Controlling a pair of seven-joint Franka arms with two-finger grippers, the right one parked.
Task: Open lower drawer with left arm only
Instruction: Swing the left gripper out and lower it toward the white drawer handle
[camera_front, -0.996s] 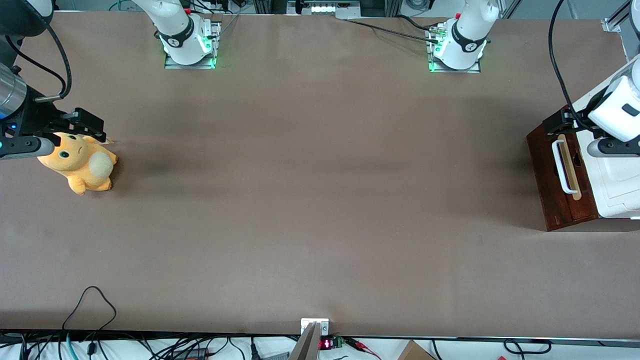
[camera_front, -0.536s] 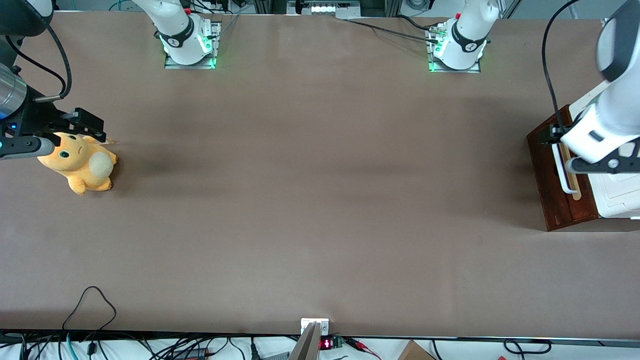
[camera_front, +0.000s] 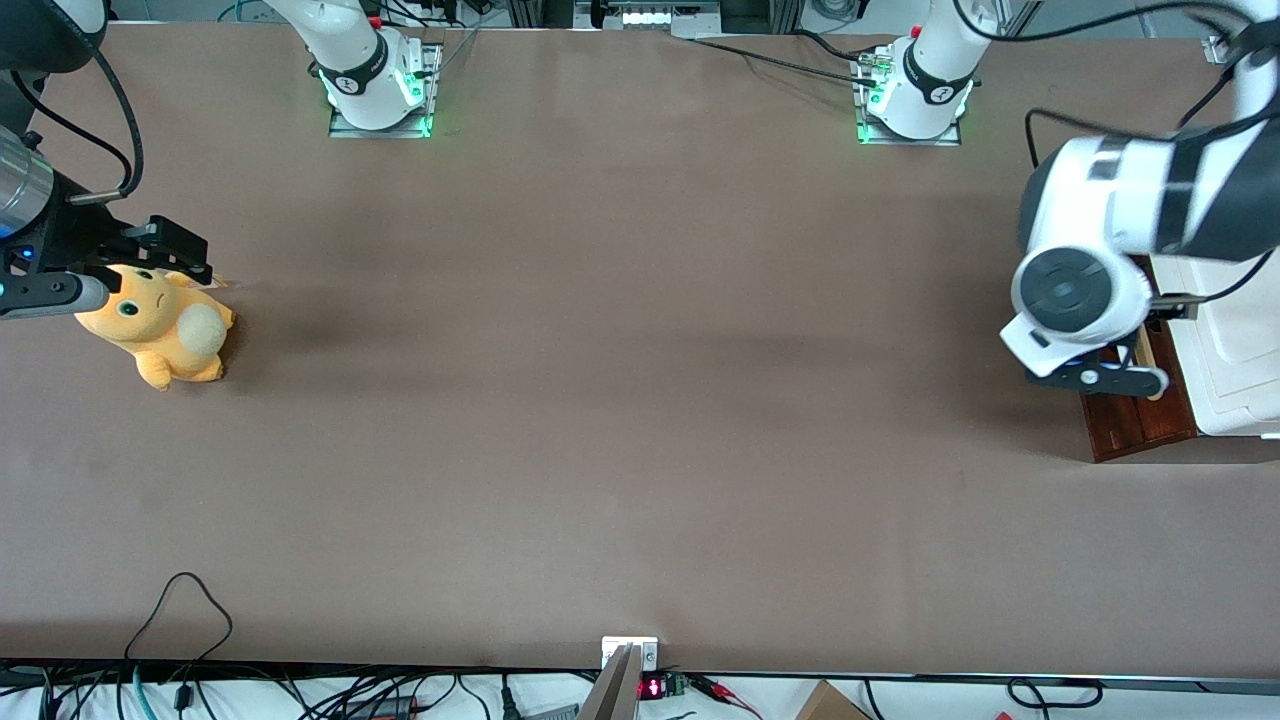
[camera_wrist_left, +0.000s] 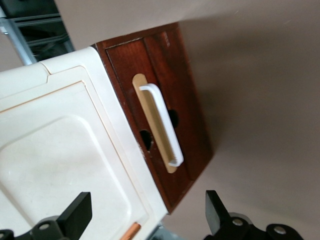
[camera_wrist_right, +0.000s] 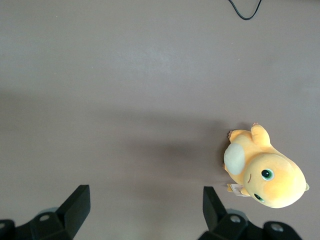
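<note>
Left arm (camera_front: 1085, 270) has swung out over the lower drawer (camera_wrist_left: 165, 100) front at the working arm's end of the table, gripper (camera_wrist_left: 147, 220) fingers spread apart above the white handle (camera_wrist_left: 161, 125), not touching; drawer looks closed, grasp comes next.

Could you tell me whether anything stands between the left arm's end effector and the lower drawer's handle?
Nothing visible does. The end effector hangs open above the lower drawer, and the wrist view shows the white handle with no object between it and the fingers. The white box sits beside the handle, not across it.
</note>
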